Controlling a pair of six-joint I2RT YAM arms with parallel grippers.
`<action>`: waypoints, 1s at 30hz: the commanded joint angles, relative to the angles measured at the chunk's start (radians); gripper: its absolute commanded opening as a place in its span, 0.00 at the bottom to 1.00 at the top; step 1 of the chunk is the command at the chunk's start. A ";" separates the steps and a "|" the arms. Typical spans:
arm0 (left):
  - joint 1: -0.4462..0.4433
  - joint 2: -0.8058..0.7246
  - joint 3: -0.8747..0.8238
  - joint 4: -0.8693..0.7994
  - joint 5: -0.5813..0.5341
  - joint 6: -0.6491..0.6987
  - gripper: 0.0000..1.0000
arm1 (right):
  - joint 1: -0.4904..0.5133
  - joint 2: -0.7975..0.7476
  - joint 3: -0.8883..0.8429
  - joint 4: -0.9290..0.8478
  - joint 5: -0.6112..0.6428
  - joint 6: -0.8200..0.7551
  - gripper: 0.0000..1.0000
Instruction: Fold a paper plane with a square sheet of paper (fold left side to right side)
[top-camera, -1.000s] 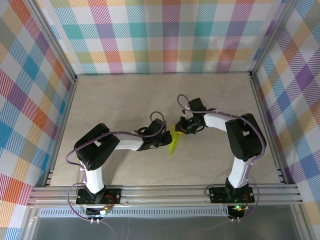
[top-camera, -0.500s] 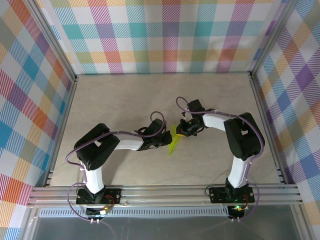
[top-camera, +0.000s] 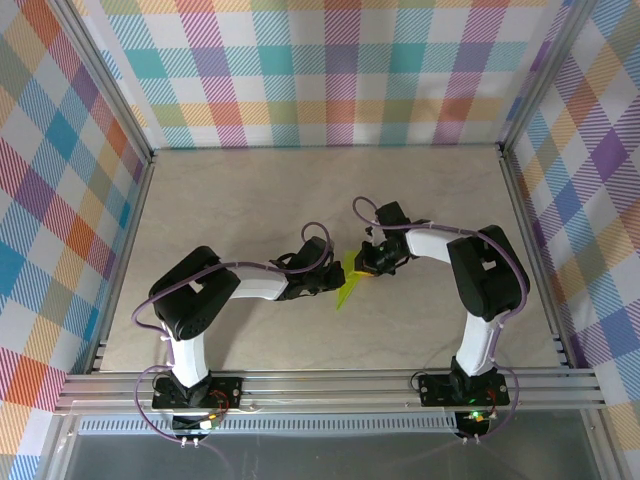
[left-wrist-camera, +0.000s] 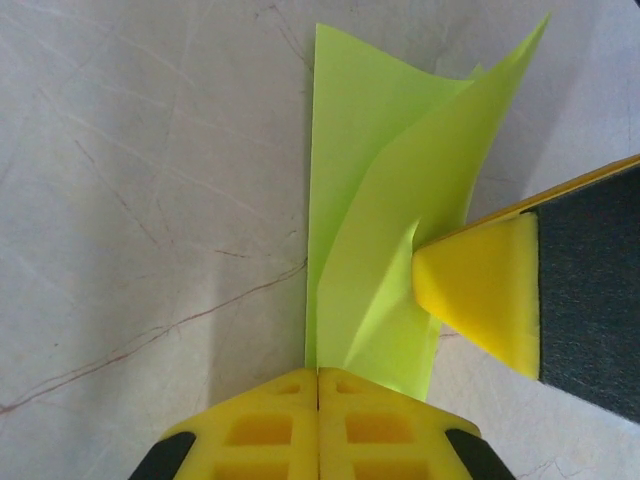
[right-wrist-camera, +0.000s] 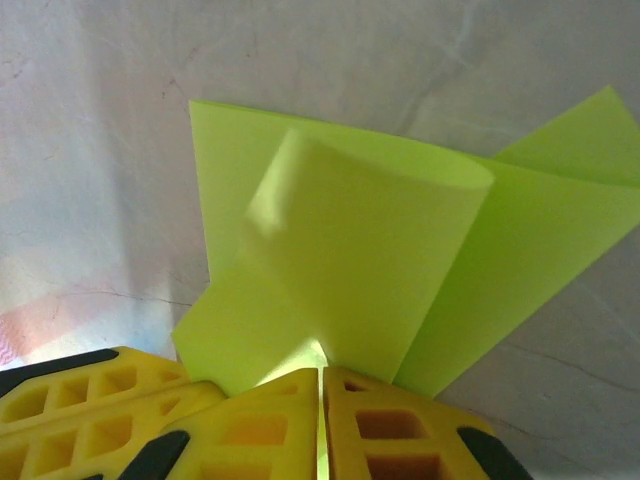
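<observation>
On the left, we are clamping our left gripper (top-camera: 326, 284), jaws pressed together, on the near-left edge of the square sheet of paper (top-camera: 346, 282), which is lying partly folded on the table (top-camera: 230, 200) between our 2 grippers. Its long axis is running near to far, with the loose flap (right-wrist-camera: 370, 230) standing up toward the right. On the right, our right gripper (top-camera: 371, 262) is at that flap with jaws slightly open, so we are judging it the nearer arm for the fold.
</observation>
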 joint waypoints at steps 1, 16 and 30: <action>-0.035 0.056 -0.017 -0.071 0.030 -0.003 0.09 | 0.004 0.014 -0.039 -0.024 0.023 -0.018 0.12; 0.050 -0.232 -0.018 -0.154 0.123 0.072 0.11 | -0.003 0.015 -0.085 -0.022 0.046 -0.046 0.00; 0.034 -0.102 0.078 -0.140 0.345 0.053 0.00 | -0.003 0.015 -0.081 -0.026 0.047 -0.047 0.00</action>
